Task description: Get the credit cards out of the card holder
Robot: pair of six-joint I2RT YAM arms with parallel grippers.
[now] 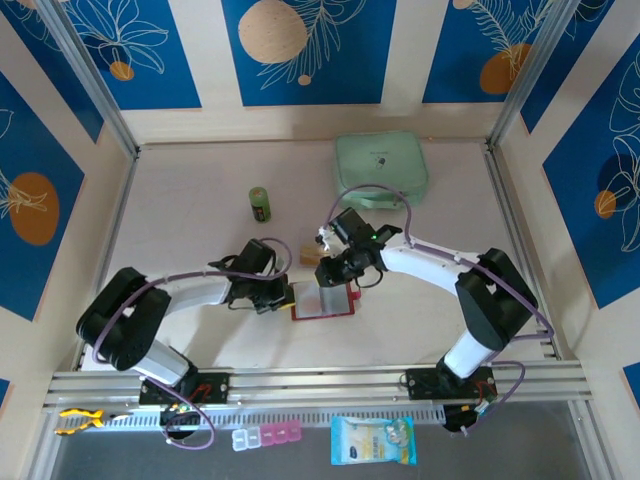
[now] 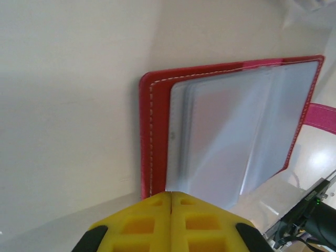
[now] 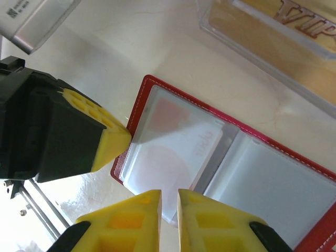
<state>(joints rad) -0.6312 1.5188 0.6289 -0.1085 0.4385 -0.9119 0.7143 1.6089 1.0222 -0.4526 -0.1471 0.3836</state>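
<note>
The card holder (image 1: 325, 302) (image 2: 152, 131) (image 3: 137, 105) is a red wallet lying open on the table, clear pockets up. A white credit card (image 3: 173, 142) with a reddish round mark sits inside the left pocket. My left gripper (image 1: 288, 296) (image 2: 170, 193) (image 3: 126, 137) is shut, its tips resting on the holder's left edge. My right gripper (image 1: 335, 272) (image 3: 169, 191) hangs over the pocket's near edge with its jaws a narrow gap apart; the pocket's corner shows in that gap. A clear plastic box with a tan VIP card (image 1: 306, 256) (image 3: 262, 37) in it lies on the table just beyond the holder.
A mint green zip case (image 1: 381, 168) lies at the back and a small green bottle (image 1: 260, 203) stands left of it. A blue packet (image 1: 372, 440) and a pink box (image 1: 265, 437) sit below the front rail.
</note>
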